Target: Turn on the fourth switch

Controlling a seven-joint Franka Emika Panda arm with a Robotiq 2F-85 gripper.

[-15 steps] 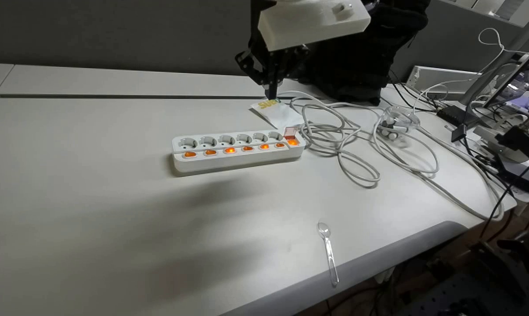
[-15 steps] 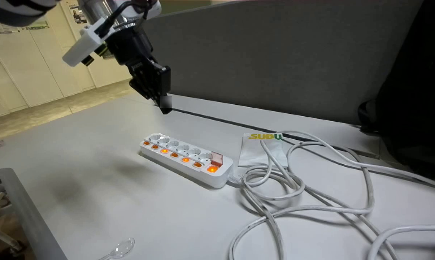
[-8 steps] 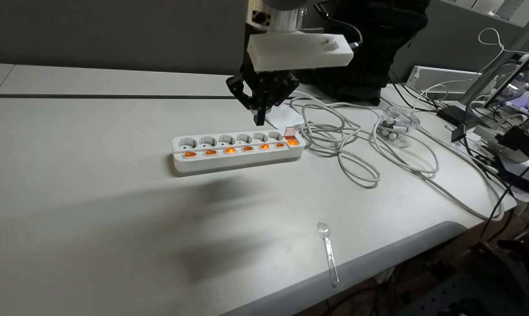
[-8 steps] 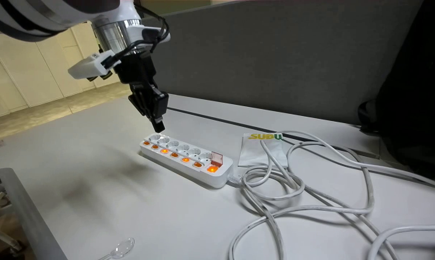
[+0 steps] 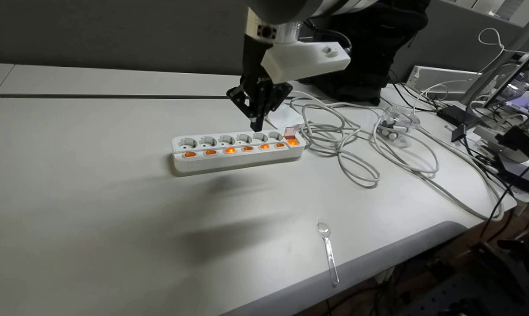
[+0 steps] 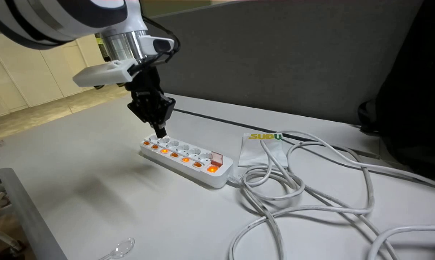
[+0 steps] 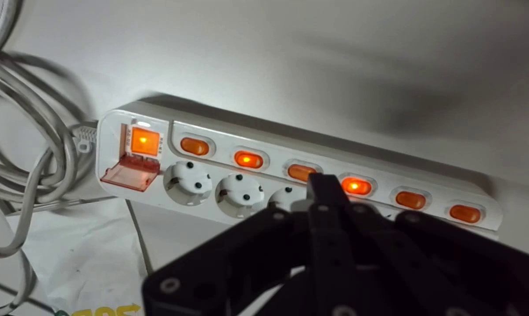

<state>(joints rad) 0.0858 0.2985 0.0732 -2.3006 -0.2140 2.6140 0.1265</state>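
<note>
A white power strip (image 5: 238, 163) lies on the table with a row of orange switches beside its sockets. The fourth switch from the end away from the cord is unlit; it shows in both exterior views (image 5: 247, 149) (image 6: 174, 155) and in the wrist view (image 7: 300, 172). The switches on either side of it (image 7: 356, 186) (image 7: 248, 159) are lit. My gripper (image 7: 323, 177) is shut with nothing between its fingertips. It points down above the strip's socket side, and in the wrist view its tips cover the edge of the unlit fourth switch. The tips are still well above the strip.
A lit main switch (image 7: 144, 141) with a raised clear cover (image 7: 132, 172) sits at the cord end. A coiled white cable (image 6: 271, 195) and a white napkin (image 6: 262, 153) lie near that end. A clear plastic spoon (image 5: 328, 250) lies near the front edge. A grey partition (image 5: 115, 35) stands behind.
The arm has come down and the shut gripper has moved from behind the strip to well above its sockets. The wrist has turned a little. The switch lights look the same.
</note>
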